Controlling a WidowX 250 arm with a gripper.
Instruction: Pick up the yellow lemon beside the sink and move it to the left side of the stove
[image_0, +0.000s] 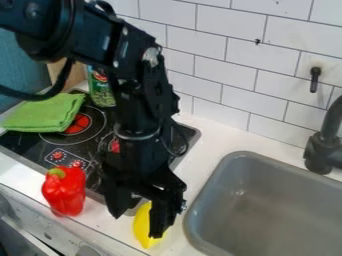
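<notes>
The black gripper (137, 225) hangs over the counter strip between stove and sink, its two fingers spread apart. A yellow object, lemon-like (142, 227), lies on the counter at the fingers, partly covered by the right one; whether they touch it I cannot tell. To the left, a red bell pepper (65, 192) with a green stem stands at the stove's front corner. A folded green cloth (44, 113) lies over the back left part of the black stove top (97, 131). Behind the arm is a green can or bottle (101, 90), partly hidden.
On the right is a grey sink (270, 200) with a black faucet (324, 145) at its back edge. A white tiled wall (227, 55) with a small black hook (315, 79) rises behind. The counter's front edge runs along the lower left.
</notes>
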